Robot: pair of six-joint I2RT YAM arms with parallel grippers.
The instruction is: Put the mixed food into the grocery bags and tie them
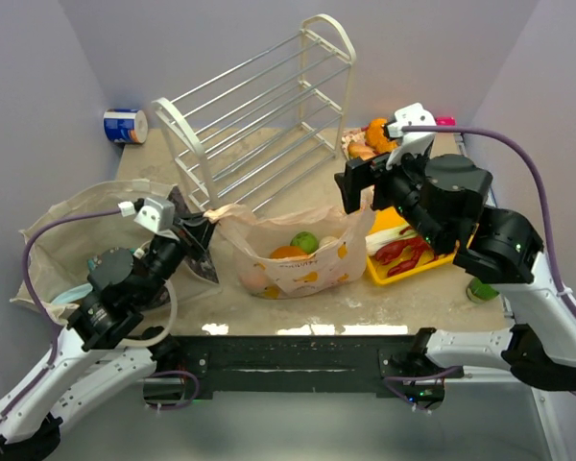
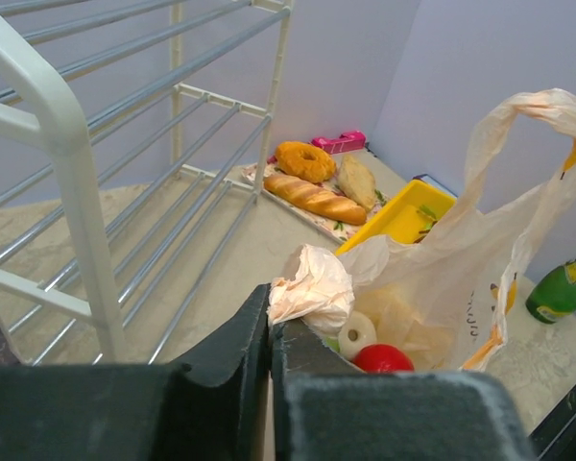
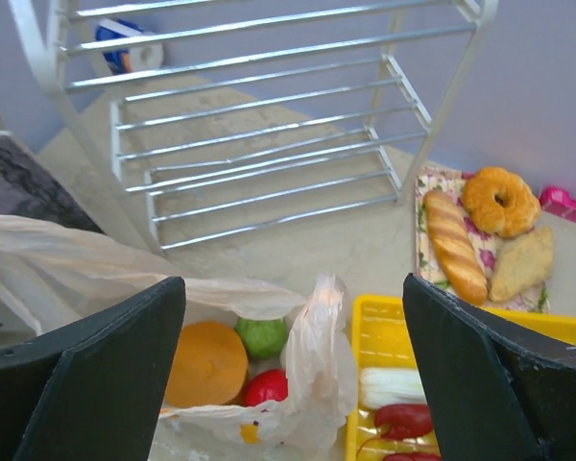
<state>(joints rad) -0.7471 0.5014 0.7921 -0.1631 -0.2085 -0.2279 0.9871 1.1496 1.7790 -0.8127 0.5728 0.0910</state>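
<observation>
The peach-pink plastic bag [image 1: 302, 261] stands open mid-table holding an orange fruit [image 3: 206, 363], a green fruit [image 3: 262, 336] and a red apple [image 3: 267, 387]. My left gripper [image 1: 204, 230] is shut on the bag's left handle [image 2: 312, 283], bunched at the fingertips. My right gripper [image 1: 363, 187] is open and empty, hovering above the bag's free right handle [image 3: 328, 331], which stands upright between the jaws without touching them. The beige cloth tote [image 1: 67, 230] lies at the far left, its dark printed side [image 3: 19, 182] facing the bag. No snack packets show.
A white wire rack [image 1: 259, 106] stands upright behind the bag. A yellow tray [image 1: 386, 274] with a red lobster [image 3: 403, 421] sits right of the bag. Bread loaves and a donut [image 3: 500, 200] lie behind it. A green bottle [image 2: 562, 288] is at right and a blue can [image 1: 125, 125] at back left.
</observation>
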